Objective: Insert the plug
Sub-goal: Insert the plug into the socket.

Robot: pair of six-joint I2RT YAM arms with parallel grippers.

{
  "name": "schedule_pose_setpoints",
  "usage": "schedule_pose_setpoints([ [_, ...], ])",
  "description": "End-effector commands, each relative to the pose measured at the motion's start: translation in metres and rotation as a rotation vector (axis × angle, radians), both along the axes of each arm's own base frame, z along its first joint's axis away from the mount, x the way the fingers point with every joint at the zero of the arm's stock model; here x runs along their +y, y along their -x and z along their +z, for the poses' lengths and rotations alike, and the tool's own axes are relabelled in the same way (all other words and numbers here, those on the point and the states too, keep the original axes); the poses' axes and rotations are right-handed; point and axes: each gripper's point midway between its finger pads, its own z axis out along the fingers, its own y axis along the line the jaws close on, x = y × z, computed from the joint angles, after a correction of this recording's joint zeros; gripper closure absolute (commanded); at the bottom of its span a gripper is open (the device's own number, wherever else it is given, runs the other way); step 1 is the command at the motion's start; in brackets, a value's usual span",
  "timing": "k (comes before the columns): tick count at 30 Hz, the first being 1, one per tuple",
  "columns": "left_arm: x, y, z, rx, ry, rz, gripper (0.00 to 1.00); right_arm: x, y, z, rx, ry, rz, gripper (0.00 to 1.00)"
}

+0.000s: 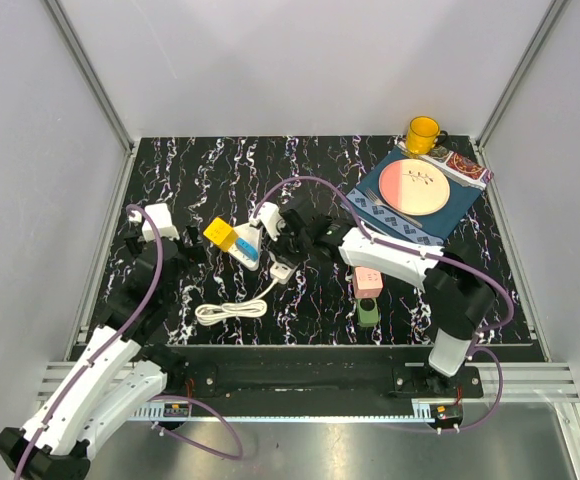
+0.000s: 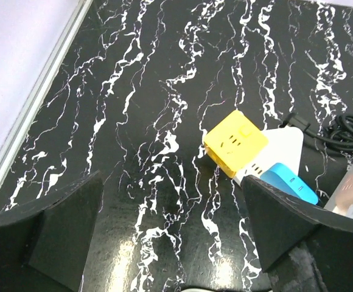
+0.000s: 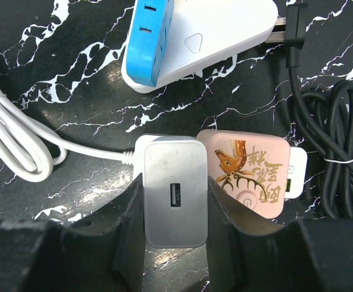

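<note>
The right claw point(image 3: 175, 194) grasps the white plug point(image 3: 175, 164), which is held above the bench point(image 3: 73, 121) near a pink adapter point(image 3: 249, 176), near the strip point(image 3: 225, 30). The left claw point(image 2: 173, 231) hangs released near a yellow cube point(image 2: 234, 143).

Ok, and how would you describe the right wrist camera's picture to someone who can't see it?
The robot's right gripper squeezes a white rectangular plug block with a USB slot between two black fingers, above a black marbled table. A pink charger with a deer drawing sits near it; a white triangular power strip lies beyond.
</note>
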Motion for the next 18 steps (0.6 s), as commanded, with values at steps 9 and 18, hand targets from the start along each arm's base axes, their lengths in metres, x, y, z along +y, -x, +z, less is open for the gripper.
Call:
schedule_pose_setpoints([
  [9,0.013,-0.003,0.022,-0.121,0.007,0.059,0.01,0.014,-0.002,-0.008,-0.007,-0.033,0.008,1.00],
  [18,0.010,-0.005,0.020,-0.118,0.006,0.043,0.01,0.005,0.001,-0.029,0.009,0.021,-0.021,1.00],
])
